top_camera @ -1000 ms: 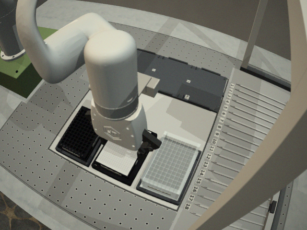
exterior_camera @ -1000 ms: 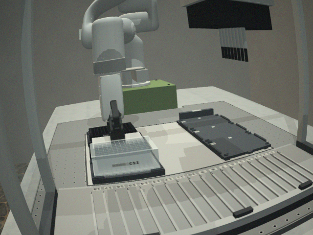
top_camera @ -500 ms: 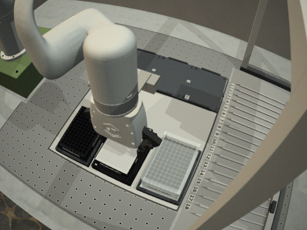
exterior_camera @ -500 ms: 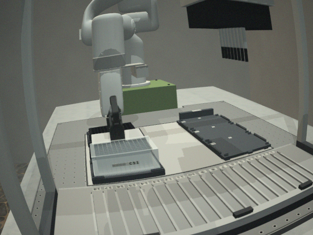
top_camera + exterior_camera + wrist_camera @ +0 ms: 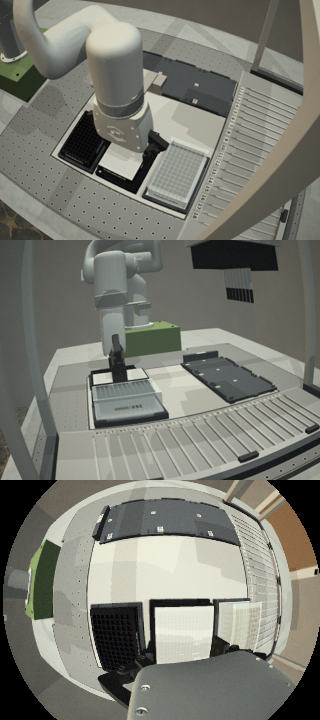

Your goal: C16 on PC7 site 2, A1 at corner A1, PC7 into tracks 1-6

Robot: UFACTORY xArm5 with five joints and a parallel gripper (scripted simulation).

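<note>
The gripper [image 5: 126, 152] [image 5: 182, 654] is shut on the white plate C16 [image 5: 121, 162] [image 5: 100, 378] [image 5: 182, 625], across its long sides, and holds it level a little above the dark nest S2 [image 5: 116, 182] [image 5: 180, 602]. One finger is hidden in the exterior view. C16's label is not readable. Black C15 [image 5: 82, 139] [image 5: 115, 635] sits in S1. Clear C51 [image 5: 178, 173] [image 5: 126, 395] [image 5: 240, 625] sits in S3. Carrier PC7 [image 5: 178, 74] [image 5: 227, 374] [image 5: 170, 520] lies flat on the apron with no plates on it, its handle [image 5: 200, 356] away from the rails.
The rails [image 5: 180, 446] run beyond the apron, and PC7's front end lies close to the low-numbered tracks. Dark blocks [image 5: 248, 456] [image 5: 312, 428] stand at their far end. A beige beam [image 5: 261, 180] crosses above the rails. A pipetting head [image 5: 233, 258] hangs above.
</note>
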